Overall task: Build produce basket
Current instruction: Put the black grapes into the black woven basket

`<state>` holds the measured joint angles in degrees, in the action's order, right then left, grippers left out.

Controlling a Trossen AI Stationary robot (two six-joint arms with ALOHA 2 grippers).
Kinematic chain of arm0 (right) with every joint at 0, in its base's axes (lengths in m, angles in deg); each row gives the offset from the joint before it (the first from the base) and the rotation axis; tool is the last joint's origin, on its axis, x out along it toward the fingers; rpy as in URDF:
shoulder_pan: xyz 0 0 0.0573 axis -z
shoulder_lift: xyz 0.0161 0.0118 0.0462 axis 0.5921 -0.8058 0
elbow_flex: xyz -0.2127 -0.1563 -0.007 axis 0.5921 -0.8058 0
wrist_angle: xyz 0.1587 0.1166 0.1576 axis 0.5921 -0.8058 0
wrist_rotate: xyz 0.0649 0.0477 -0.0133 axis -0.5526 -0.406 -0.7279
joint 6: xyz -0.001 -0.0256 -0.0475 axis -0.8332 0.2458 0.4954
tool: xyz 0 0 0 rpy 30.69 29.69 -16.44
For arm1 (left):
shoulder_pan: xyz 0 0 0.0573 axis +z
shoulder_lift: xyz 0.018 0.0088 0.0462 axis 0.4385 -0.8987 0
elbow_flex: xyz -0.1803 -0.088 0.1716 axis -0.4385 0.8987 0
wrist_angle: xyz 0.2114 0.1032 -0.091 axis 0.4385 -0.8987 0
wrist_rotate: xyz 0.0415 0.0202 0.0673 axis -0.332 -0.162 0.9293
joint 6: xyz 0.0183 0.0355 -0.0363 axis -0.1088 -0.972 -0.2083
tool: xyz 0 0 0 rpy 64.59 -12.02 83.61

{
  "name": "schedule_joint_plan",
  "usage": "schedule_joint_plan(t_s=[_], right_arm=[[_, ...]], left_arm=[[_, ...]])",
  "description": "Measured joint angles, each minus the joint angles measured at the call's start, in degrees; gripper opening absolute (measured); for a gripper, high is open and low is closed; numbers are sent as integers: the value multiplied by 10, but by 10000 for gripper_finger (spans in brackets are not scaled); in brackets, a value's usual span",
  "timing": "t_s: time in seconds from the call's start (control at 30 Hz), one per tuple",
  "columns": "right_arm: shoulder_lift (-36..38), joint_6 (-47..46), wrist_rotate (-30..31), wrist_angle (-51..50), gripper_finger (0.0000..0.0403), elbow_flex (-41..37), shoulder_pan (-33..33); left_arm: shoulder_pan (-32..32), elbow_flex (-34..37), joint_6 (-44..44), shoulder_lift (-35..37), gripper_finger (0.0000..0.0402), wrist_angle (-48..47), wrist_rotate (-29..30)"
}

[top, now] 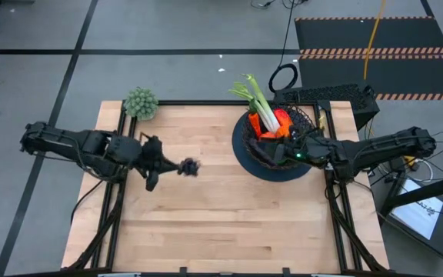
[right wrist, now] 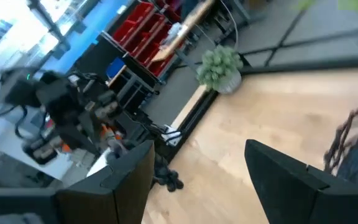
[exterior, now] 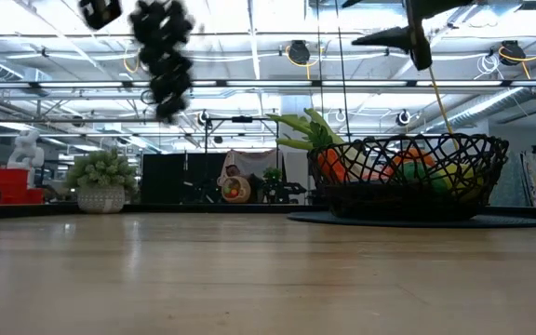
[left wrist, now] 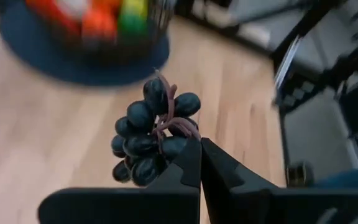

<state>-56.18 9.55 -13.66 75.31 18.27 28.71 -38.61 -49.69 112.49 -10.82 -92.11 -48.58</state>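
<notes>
1. Pale wood bench [top: 221, 223], bare across its middle; grey floor around it, a bushy green plant [top: 141, 102] at the far left corner.
2. Your left claw [top: 177, 167] is clamped on the stem of the dark grapes [top: 190, 167]. The low view shows the bunch hanging well above the bench, touching nothing.
3. The basket [top: 246, 146] sits on a round dark mat [top: 271, 171] toward the right side. It already holds the leek [top: 258, 102], orange and red pieces, something green.
4. Key relation: the basket lies to the right of the grapes, across open bench, roughly level with the claw's line. The left wrist view puts it ahead of the fingers.
5. The bunch hangs off the claw tips; expect some swing.
6. Your right claw [right wrist: 199, 169], fingers apart and holding nothing, sits over the basket. Judgement: it crowds the drop zone, so come in over the left rim.
</notes>
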Motion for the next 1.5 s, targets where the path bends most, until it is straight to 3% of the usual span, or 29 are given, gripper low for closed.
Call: schedule_joint_plan(t_s=[0.13, 0.4, 0.8, 1.03, 1.5], right_arm=[[41, 89, -1, -2, 247, 0, 1], [161, 247, -1, -38, 247, 0, 29], [230, 379, -1, -66, 247, 0, 57], [231, 401, -2, -66, 247, 0, 57], [232, 404, -3, -67, 247, 0, 56]], left_arm=[[26, -5, -44, 0, 0, 98, 22], [87, -5, -34, 0, 0, 265, 100], [144, -5, 82, -1, 0, 391, 193], [162, -6, 55, -23, 0, 478, 259], [195, -5, 67, -75, 0, 554, 259]])
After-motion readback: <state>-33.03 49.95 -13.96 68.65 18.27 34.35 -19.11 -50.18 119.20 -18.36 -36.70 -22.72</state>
